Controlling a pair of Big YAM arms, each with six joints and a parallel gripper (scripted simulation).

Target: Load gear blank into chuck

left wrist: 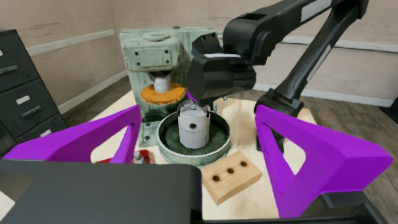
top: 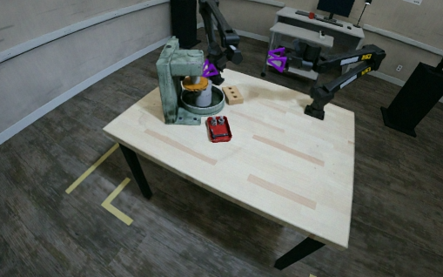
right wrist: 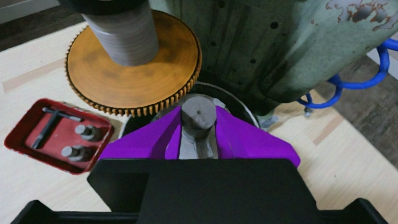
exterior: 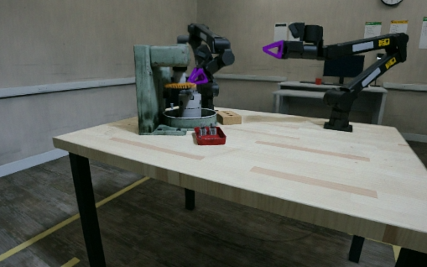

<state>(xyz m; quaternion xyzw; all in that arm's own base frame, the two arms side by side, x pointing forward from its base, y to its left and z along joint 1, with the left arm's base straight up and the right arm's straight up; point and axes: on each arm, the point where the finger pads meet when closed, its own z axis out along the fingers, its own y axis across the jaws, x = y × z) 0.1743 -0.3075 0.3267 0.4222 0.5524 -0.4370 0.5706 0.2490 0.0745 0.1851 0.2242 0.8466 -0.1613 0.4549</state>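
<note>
Near the table's far-left corner in the top view, the grey cylindrical gear blank is pinched between the purple fingertips of the right gripper, above the grey cylindrical chuck, while the purple fingers of the left gripper are spread.

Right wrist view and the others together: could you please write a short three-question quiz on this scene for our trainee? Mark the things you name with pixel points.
1. Multiple choice: how many holes show in the top of the wooden block (top: 233,95) (exterior: 230,121) (left wrist: 232,179)?
A) one
B) three
C) five
2. True or false: the left gripper (top: 270,58) (exterior: 263,48) (left wrist: 198,111) is shut on a part.
3. Fill in: the red tray (top: 223,128) (exterior: 211,142) (left wrist: 145,152) (right wrist: 62,137) holds a T-shaped tool and ____ grey pieces.

Key:
1. B
2. False; it stands open, while the right gripper (top: 204,70) (exterior: 189,80) (left wrist: 192,93) (right wrist: 198,111) holds the grey gear blank (right wrist: 199,117).
3. two
</note>
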